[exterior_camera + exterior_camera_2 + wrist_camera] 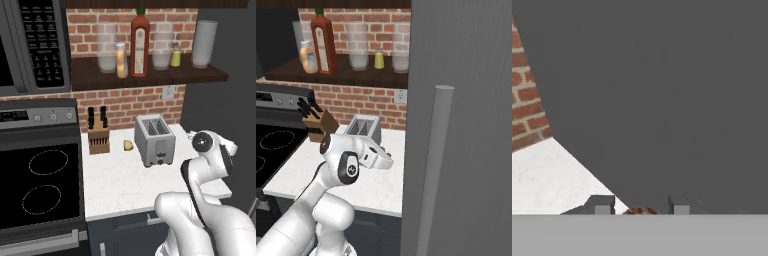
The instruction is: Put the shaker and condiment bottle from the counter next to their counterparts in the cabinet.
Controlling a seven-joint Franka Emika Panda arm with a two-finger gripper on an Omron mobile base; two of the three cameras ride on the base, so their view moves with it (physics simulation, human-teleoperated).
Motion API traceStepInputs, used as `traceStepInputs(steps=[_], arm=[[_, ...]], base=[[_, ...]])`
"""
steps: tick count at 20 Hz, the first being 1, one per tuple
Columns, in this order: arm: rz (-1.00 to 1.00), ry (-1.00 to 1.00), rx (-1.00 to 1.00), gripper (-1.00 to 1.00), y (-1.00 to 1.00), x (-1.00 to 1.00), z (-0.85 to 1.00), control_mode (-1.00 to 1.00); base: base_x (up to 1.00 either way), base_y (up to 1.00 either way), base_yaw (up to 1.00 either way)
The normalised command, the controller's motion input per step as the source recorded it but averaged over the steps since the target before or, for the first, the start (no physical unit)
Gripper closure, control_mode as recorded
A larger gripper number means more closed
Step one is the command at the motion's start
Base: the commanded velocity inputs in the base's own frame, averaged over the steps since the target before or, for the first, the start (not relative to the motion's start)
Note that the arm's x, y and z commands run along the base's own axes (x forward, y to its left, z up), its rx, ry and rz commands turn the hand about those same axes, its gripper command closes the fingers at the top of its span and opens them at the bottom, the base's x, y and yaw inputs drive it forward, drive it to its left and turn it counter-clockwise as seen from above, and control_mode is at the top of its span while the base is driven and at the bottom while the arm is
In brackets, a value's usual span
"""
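My gripper (pixel 640 206) hangs low over the right end of the counter (pixel 120 175), close to a grey wall panel. Between its two fingertips (pixel 602 205) pokes a small tan-brown cap, the top of the shaker (pixel 640 211); its body is hidden. From the right base view the gripper (pixel 387 163) sits beside the toaster. The orange condiment bottle (pixel 121 60) stands on the cabinet shelf (pixel 150 75), touching distance left of the tall dark-red bottle (pixel 140 42). The bright yellow shaker (pixel 175 55) stands further right on the shelf.
Several clear glasses (pixel 106 47) share the shelf. A toaster (pixel 155 140), a knife block (pixel 98 135) and a small yellow item (pixel 128 145) sit on the counter. A stove (pixel 40 185) and microwave (pixel 30 45) lie left; a tall grey fridge (pixel 466 125) bounds the right.
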Motion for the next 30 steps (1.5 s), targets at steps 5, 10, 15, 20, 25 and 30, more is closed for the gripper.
traceStepInputs(steps=[5, 10, 15, 20, 25, 30], arm=[[0.14, -0.06, -0.02, 1.0, 0.15, -0.44, 0.32, -1.0], [0.18, -0.06, -0.05, 1.0, 0.27, -0.46, 0.37, -1.0], [0.21, -0.06, -0.08, 1.0, 0.34, -0.48, 0.46, -1.0], [0.24, -0.12, -0.1, 1.0, 0.26, -0.51, 0.28, -1.0], [0.15, -0.08, -0.18, 1.0, 0.5, -0.34, 0.0, -1.0], [0.17, -0.27, -0.11, 1.0, 0.27, -0.24, 0.2, -1.0]], base=[[0.0, 0.0, 0.0], [0.0, 0.0, 0.0], [0.0, 0.0, 0.0], [0.0, 0.0, 0.0], [0.0, 0.0, 0.0], [0.0, 0.0, 0.0]])
